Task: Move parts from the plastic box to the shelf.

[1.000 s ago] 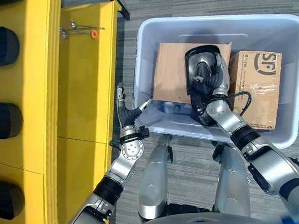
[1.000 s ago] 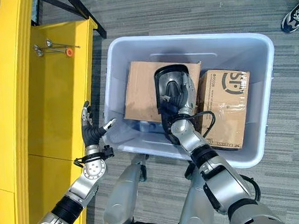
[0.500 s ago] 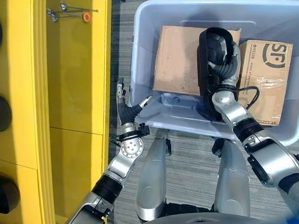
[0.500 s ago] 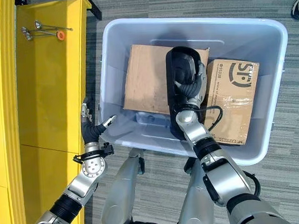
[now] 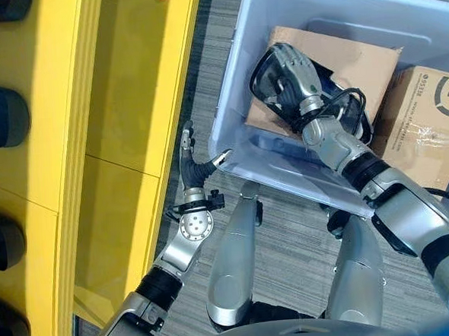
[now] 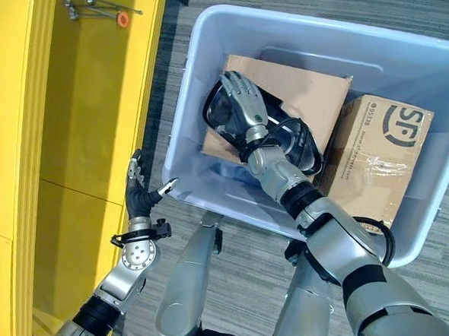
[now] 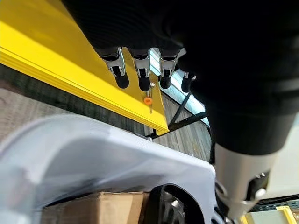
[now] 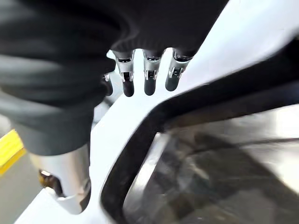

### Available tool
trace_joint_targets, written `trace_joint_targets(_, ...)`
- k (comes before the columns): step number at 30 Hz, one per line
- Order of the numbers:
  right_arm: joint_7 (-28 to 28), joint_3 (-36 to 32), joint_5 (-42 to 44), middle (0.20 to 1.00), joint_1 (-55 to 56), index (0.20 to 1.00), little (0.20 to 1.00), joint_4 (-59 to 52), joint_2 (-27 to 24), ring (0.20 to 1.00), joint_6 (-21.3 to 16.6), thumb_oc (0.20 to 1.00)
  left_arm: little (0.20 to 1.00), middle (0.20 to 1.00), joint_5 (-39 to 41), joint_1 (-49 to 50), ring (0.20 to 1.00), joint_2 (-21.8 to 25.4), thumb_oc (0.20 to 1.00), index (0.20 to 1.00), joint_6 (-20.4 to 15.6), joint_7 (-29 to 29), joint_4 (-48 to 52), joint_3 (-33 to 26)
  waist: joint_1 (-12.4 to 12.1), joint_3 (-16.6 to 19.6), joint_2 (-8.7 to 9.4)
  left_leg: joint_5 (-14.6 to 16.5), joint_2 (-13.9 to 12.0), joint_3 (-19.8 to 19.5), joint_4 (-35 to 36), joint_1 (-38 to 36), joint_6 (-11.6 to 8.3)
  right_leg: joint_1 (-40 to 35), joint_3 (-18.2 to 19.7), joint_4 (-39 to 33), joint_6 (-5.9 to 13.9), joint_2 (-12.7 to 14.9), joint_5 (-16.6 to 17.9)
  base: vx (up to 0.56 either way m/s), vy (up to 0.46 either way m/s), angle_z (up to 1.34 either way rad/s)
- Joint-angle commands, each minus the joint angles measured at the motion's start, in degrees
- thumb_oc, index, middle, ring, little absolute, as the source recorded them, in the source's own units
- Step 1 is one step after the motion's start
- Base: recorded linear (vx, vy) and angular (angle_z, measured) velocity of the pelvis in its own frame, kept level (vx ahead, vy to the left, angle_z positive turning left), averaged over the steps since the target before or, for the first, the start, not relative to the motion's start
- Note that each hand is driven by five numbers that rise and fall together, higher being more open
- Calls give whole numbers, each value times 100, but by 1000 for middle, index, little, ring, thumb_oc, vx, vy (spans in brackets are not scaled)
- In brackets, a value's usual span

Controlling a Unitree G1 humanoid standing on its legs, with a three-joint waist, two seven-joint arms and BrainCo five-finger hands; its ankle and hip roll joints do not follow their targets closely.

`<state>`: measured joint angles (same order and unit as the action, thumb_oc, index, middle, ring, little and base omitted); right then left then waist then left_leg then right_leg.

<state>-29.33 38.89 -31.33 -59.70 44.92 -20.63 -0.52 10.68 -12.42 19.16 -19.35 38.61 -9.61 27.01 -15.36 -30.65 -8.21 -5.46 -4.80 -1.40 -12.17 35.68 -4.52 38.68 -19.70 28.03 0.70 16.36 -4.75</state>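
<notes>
Since the frame one second ago: right hand [image 6: 240,106] has moved the black-rimmed part [image 6: 261,124] from an upright lie between the two cartons to a tilted lie, its upper end now toward the box's shelf-side wall; the whole view has also shifted, so the camera moved too. Item, plastic box [image 6: 198,116]: pale blue-grey, open-topped, standing on grey striped floor [image 6: 238,258] just beside the shelf. Item, part: dark oval housing with a glossy reflective face, resting inside the box on top of the larger cardboard carton [image 6: 311,94]; right hand lies over its upper end, fingers [image 8: 148,81] straight and open, not gripping it, and the wrist view shows the fingertips just clear of the black edge [image 8: 140,140]. Item, second cardboard carton [image 6: 380,155]: printed, taped, lying flat at the box's far side from the shelf. Item, left hand [image 5: 192,166]: outside the box, between its near corner and the shelf, fingers straight and spread, thumb pointing at the box wall, holding nothing. Item, shelf [image 6: 77,131]: yellow, with several dark rounded parts [image 5: 0,113] lined along its outer tier. Item, small metal tools with an orange cap [image 6: 96,8]: lying on the inner yellow tier, well apart from both hands
</notes>
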Motion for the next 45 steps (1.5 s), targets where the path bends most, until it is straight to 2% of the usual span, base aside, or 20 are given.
trace_joint_targets(1,-24,232,-867,1000,-339,1000,1000,96,-181,1000,-367,1000,1000,1000,25,138,1000,304,1000,1000,-441,-80,494,145,-75,86,-206,-128,293,346,-79,285,260,-323,38,-93,237,-103,156,-4,-35,8)
trace_joint_targets(6,101,901,-1818,1000,-687,1000,1000,267,-318,1000,-779,1000,1000,1000,72,187,1000,452,1000,1000,-518,-181,528,187,-202,86,-196,-143,310,293,-72,278,270,-392,-45,-125,268,-96,169,-7,-51,4)
trace_joint_targets(11,58,1457,-2535,1000,-915,1000,1000,540,-402,1000,-978,1000,1000,1000,88,247,1000,597,1000,1000,-568,-320,575,160,-311,86,-131,-163,310,242,-4,229,273,-505,-139,-202,290,-125,176,-12,-67,7)
trace_joint_targets(12,12,1652,-2399,1000,-916,1000,1000,693,-473,1000,-1021,1000,1000,1000,85,303,1000,646,1000,1000,-663,-384,541,147,-352,86,-92,-164,302,225,23,209,278,-554,-174,-243,303,-135,183,-17,-96,5)
trace_joint_targets(17,121,1721,-1536,1000,-817,1000,1000,887,-588,1000,-1104,1000,1000,1000,41,444,1000,759,1000,1000,-793,-471,553,61,-389,86,1,-178,286,200,95,160,267,-667,-239,-384,320,-183,213,-16,-68,4)
trace_joint_targets(18,265,1677,-552,1000,-634,1000,1000,916,-618,1000,-1027,1000,1000,1000,24,487,1000,792,1000,1000,-832,-503,556,1,-378,86,61,-180,265,208,131,147,268,-705,-258,-466,328,-205,236,-12,-42,-1)
trace_joint_targets(19,269,1678,-547,1000,-635,1000,1000,912,-620,1000,-1024,1000,1000,1000,24,489,1000,792,1000,1000,-831,-503,557,0,-378,86,60,-180,265,209,134,144,267,-707,-258,-469,328,-206,237,-19,-61,0)
trace_joint_targets(21,466,1422,579,1000,-361,1000,1000,887,-574,1000,-842,1000,1000,1000,44,511,1000,816,1000,1000,-748,-506,669,-80,-318,86,102,-165,239,247,146,135,262,-716,-230,-537,314,-246,252,0,0,0)
trace_joint_targets(22,342,1263,893,1000,-214,1000,1000,864,-511,1000,-764,1000,1000,1000,33,496,1000,798,1000,1000,-680,-472,706,-107,-277,86,116,-155,219,272,140,146,257,-691,-214,-547,312,-249,260,0,0,0)
trace_joint_targets(25,151,979,1335,1000,48,1000,1000,742,-387,1000,-534,1000,1000,1000,38,466,1000,746,1000,1000,-581,-402,777,-131,-199,86,128,-143,189,324,129,170,257,-634,-169,-544,298,-260,269,-14,20,-4)
trace_joint_targets(27,-597,693,1248,1000,293,1000,1000,606,-211,1000,-474,1000,1000,1000,-46,384,1000,621,1000,1000,-511,-320,770,-95,-105,86,98,-149,172,373,152,173,258,-579,-101,-555,284,-280,282,-29,56,-3)
trace_joint_targets(28,-754,651,1209,1000,311,1000,1000,598,-200,1000,-539,1000,1000,1000,-52,370,1000,600,1000,1000,-492,-304,775,-86,-94,86,90,-148,170,381,156,166,261,-577,-86,-557,283,-283,283,-25,78,-7)
trace_joint_targets(29,-1325,409,1086,1000,416,1000,1000,453,-127,1000,-803,1000,1000,1000,-49,310,1000,509,1000,1000,-449,-183,757,-26,-15,86,52,-155,159,409,166,161,265,-546,-31,-551,284,-289,289,-21,94,-16)
trace_joint_targets(31,-1542,171,833,1000,587,1000,1000,165,-92,1000,-1046,1000,1000,1000,-58,295,1000,439,1000,1000,-491,-62,693,20,64,86,25,-177,161,440,203,142,265,-531,27,-574,289,-306,303,-20,109,-17)
trace_joint_targets(33,-1642,35,567,1000,798,1000,1000,-309,-59,1000,-1092,1000,1000,1000,-84,227,1000,342,1000,1000,-499,98,597,79,169,86,2,-189,170,473,217,141,260,-493,86,-592,301,-305,316,-15,100,-16)
trace_joint_targets(35,-1577,6,539,1000,1091,1000,1000,-972,-10,1000,-799,1000,1000,1000,-66,138,1000,210,1000,1000,-543,355,415,189,329,86,-9,-191,172,535,251,96,250,-475,188,-632,292,-314,319,-6,117,-17)
trace_joint_targets(39,-1871,52,188,1000,1392,1000,1000,-1221,58,1000,-757,1000,1000,1000,-45,71,1000,48,1000,1000,-740,527,75,271,478,86,-21,-195,145,611,259,63,229,-445,290,-636,280,-310,321,-2,79,-14)
trace_joint_targets(42,-1558,99,129,1000,1576,1000,1000,-1443,36,1000,-612,1000,1000,1000,-12,46,1000,15,1000,1000,-868,610,-74,304,568,86,-25,-196,143,651,251,42,213,-431,346,-641,285,-310,336,2,52,-4)
trace_joint_targets(43,-1133,161,214,1000,1653,1000,1000,-1473,38,1000,-501,1000,1000,1000,14,29,1000,27,1000,1000,-878,665,-123,327,602,86,-29,-186,144,659,247,20,206,-431,370,-638,288,-308,334,4,46,-4)
trace_joint_targets(45,-637,330,357,1000,1661,1000,1000,-1346,64,1000,-313,1000,1000,1000,67,-5,1000,-7,1000,1000,-919,605,-252,295,601,86,-30,-185,145,653,253,10,195,-425,385,-624,281,-313,326,-3,9,-5)
